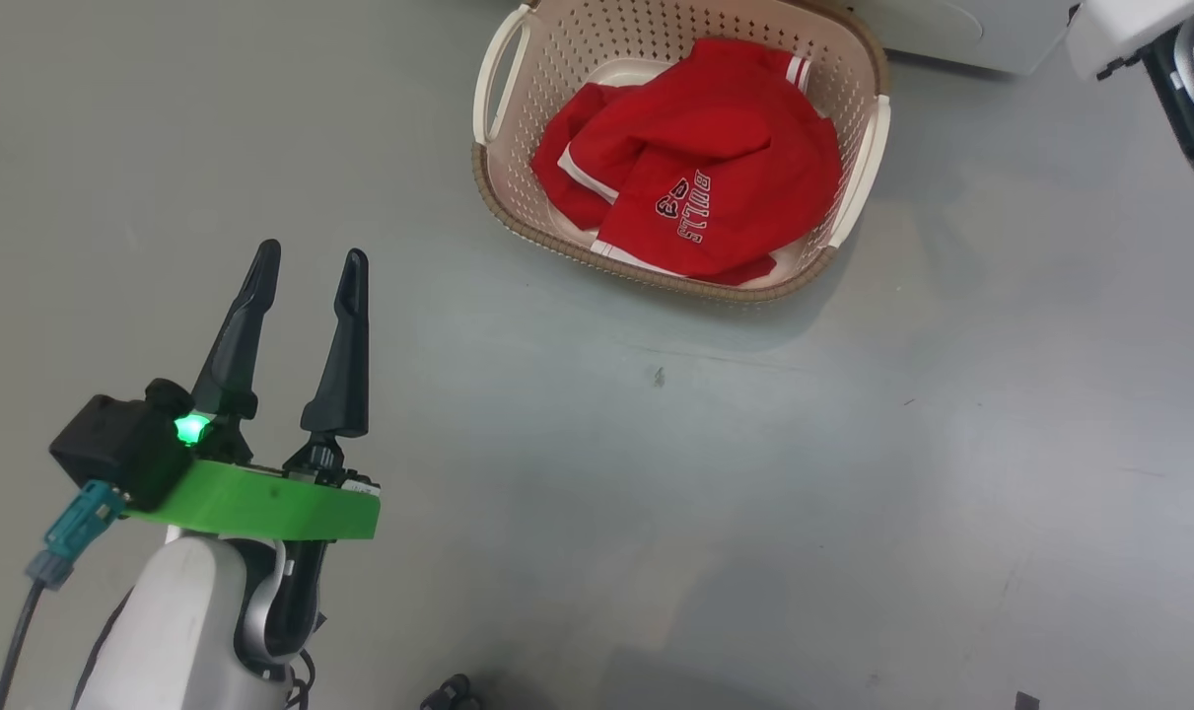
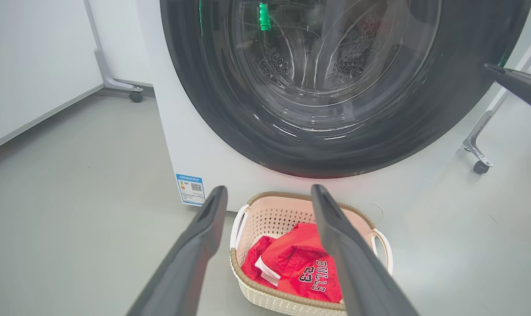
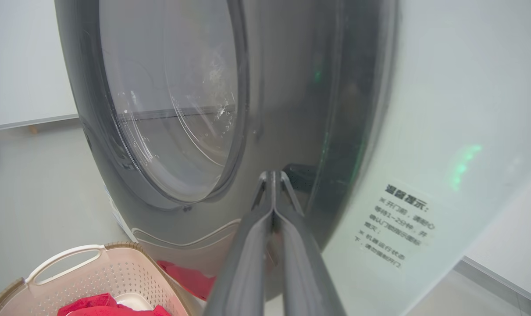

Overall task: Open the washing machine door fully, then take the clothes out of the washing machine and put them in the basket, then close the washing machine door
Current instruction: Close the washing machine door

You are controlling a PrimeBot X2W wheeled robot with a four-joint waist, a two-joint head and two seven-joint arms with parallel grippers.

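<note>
The washing machine is white, and the washing machine door looks to lie flat against its front. On the floor before it stands the basket, cream with a brown rim, holding the clothes, red with "BULLS" lettering. My left gripper hovers open and empty over the floor, left of the basket and nearer to me. In the right wrist view my right gripper is shut, holding nothing, its tips against the door's black rim by a dark recess. Its finger reaches the rim's right edge.
Grey floor spreads all around the basket. Wheeled stand legs flank the machine, and a white wall runs along the left. A printed label sits on the machine's front. My right arm shows at the top right.
</note>
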